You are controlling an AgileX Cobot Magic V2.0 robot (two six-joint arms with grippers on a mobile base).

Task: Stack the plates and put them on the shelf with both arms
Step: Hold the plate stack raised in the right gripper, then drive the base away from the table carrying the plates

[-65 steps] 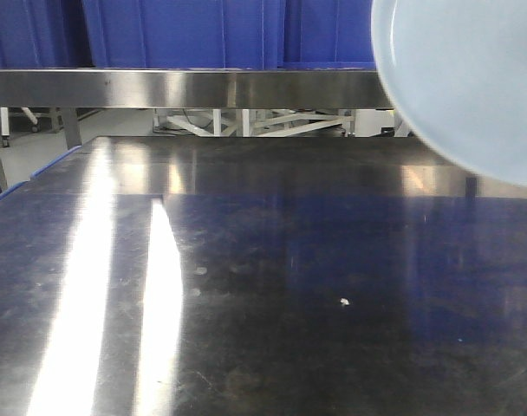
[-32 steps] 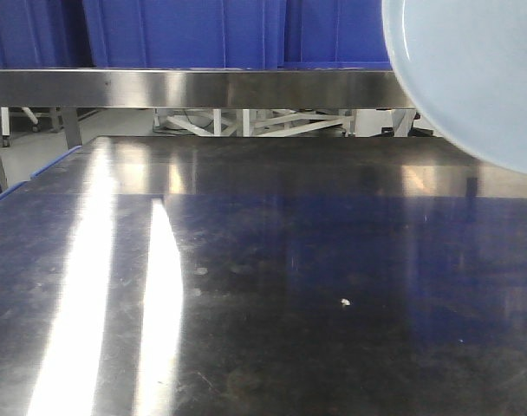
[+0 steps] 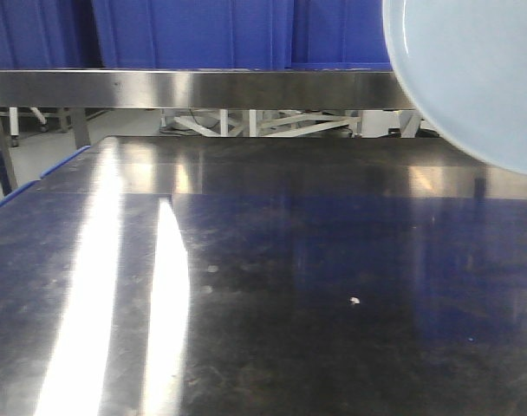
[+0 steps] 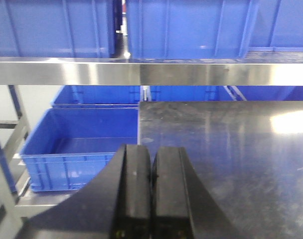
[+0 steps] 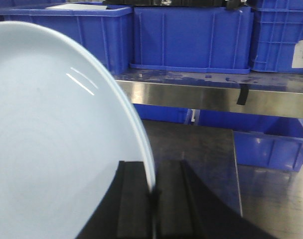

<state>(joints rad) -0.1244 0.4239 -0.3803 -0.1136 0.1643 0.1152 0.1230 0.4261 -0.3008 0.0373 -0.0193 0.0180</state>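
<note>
One shelf (image 3: 203, 88): steel rail across the back, above the table's far edge.
Table (image 3: 289, 303): dark glossy steel, streaked with light reflections.
Crates (image 4: 186, 27): blue, standing on the shelf.
Plate (image 5: 52, 139): pale, tilted, raised over the table, in front of the shelf.
Right gripper (image 5: 153, 196): jaws clamped on the plate's rim.
Left gripper (image 4: 151, 164): jaws pressed together, holding nothing.

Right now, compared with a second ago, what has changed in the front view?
The plate at upper right drifted slightly rightward, further out of frame, then held. In the last half second the rest of the scene, shelf rail, tabletop and white speck, shifted a little right together, which suggests the camera moved. No grasp or release shows in this view.
</note>
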